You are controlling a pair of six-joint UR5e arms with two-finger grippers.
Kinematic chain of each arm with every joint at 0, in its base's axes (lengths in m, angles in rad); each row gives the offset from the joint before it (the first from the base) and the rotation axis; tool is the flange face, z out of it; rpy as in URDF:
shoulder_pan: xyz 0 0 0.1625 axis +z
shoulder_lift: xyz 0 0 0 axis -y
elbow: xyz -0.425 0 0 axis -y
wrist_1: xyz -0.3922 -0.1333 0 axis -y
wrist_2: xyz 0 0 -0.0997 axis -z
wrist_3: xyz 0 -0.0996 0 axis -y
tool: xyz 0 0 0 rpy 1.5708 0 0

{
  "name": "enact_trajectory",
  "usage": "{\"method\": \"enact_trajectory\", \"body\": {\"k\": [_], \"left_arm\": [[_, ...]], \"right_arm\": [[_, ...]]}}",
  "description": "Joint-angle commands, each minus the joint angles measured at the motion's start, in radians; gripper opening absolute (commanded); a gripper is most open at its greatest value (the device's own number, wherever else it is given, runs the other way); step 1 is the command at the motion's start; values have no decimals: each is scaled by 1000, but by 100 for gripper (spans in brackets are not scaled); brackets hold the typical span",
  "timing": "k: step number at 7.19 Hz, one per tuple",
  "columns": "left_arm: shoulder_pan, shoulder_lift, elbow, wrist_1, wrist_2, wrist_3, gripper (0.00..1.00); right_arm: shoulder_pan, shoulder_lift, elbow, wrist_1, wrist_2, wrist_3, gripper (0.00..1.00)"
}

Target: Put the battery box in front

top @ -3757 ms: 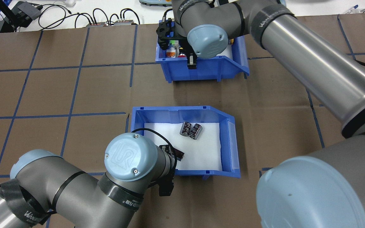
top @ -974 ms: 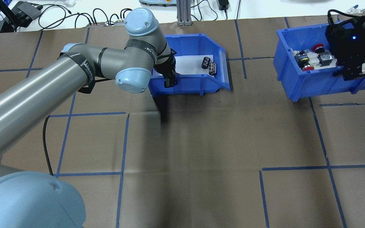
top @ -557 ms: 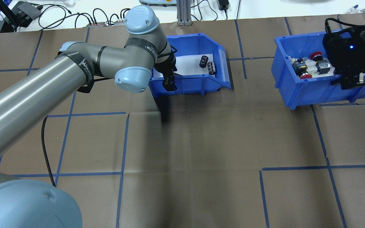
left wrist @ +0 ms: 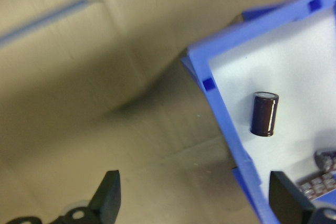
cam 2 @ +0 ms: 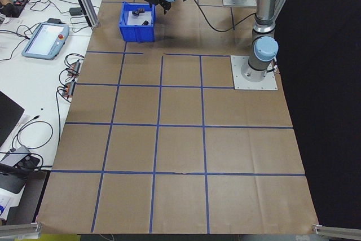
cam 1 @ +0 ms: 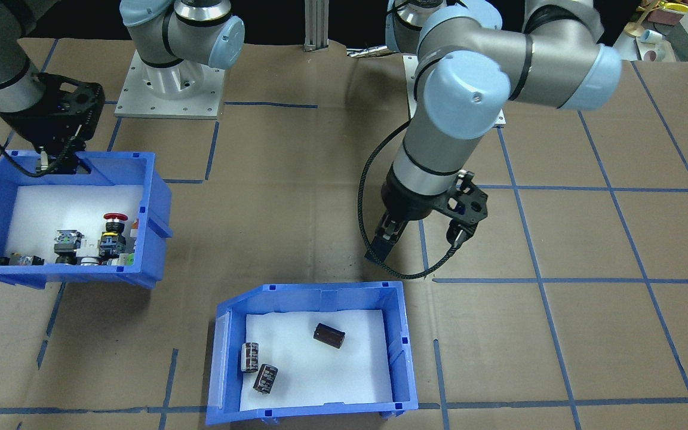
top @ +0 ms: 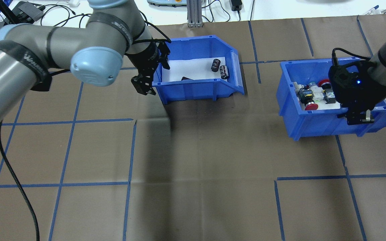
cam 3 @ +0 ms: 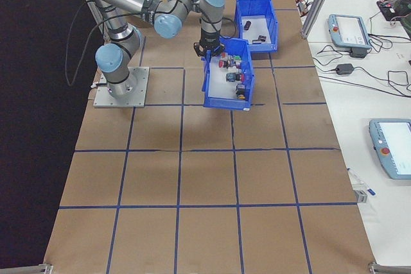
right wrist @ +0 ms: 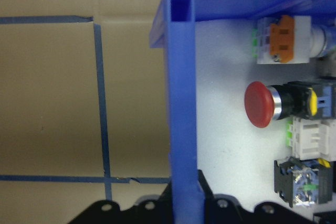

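Left hand (top: 144,87) hangs spread, seemingly just clear of battery box (top: 199,91).

The battery box (cam 1: 311,292) is bright blue with a white floor liner, and its three cells (cam 1: 328,335) are dark brown. The second bin (cam 1: 150,197) is the same blue, with a red-capped push button (cam 1: 115,217). Blue tape lines grid the brown tabletop (cam 1: 589,251).
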Motion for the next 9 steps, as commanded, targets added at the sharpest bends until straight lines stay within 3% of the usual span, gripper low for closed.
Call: {"method": "enact_trajectory", "body": {"k": [1,4,5,6,7,9], "left_arm": [[77,90,3,-80,-1,533,99],[127,172,20,-191,2,1207,99],[144,180,53,-252,22,1277,99],[146,177,54,-257,145,1292,99],[145,183,40,-259,169,1280,99],[141,213,23,-279,167,1273,99]], "right_arm": [[102,-107,129,-9,4,137,3],[341,-152,207,-84,-1,380,3],[454,-148,214,-137,-5,459,3],[539,-142,216,-150,-8,537,3],[601,-132,216,-156,-8,600,3],[725,-88,216,-241,-5,706,3]]}}
